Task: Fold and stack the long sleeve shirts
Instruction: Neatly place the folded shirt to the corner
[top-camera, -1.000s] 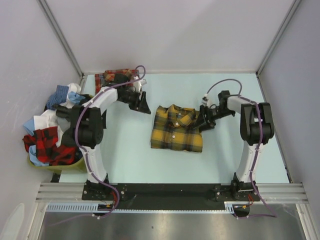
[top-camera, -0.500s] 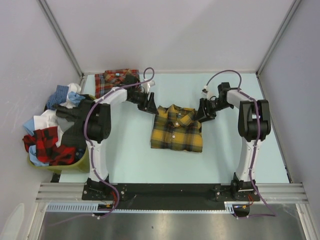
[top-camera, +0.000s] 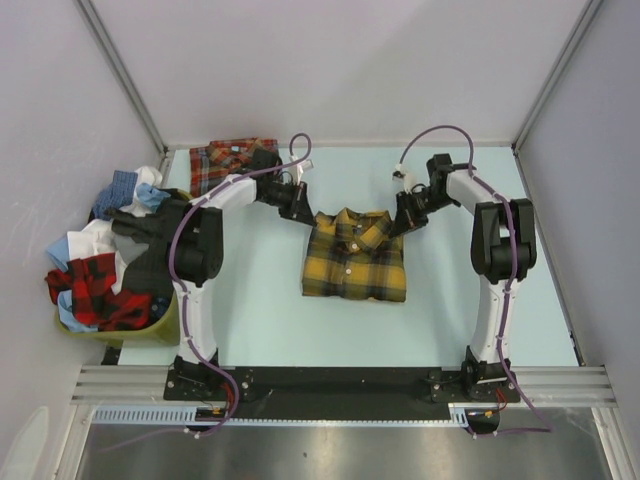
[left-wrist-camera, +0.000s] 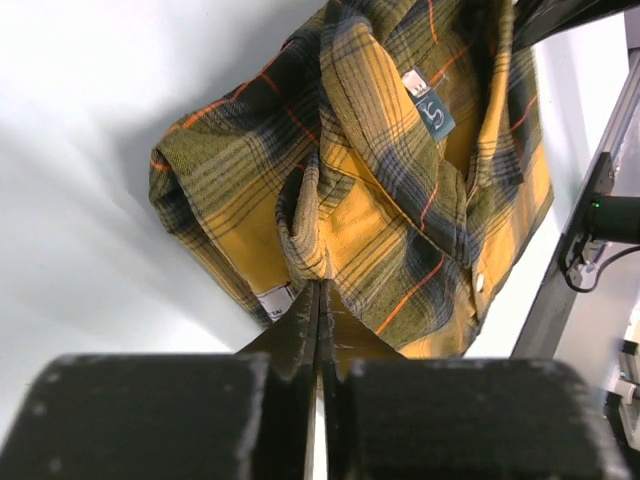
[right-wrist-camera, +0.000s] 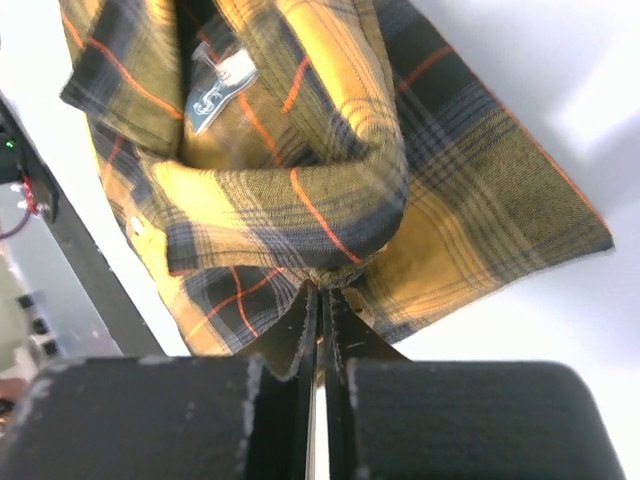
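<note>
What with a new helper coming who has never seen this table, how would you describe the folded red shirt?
Look at the pale blue table, at its far left corner. A folded shirt lies flat there. It is red-orange plaid with dark stripes, unlike the yellow shirt mid-table, and lies on the table, not in the clothes heap to the left.

Overhead view: even, diffuse light, sharp focus, faint soft shadows on the pale blue-green bench. Wrist views: bench overexposed to near-white. The yellow-and-black plaid flannel shirt casts soft grey shadows. The black left hand and right hand are blurred in the near foreground.
</note>
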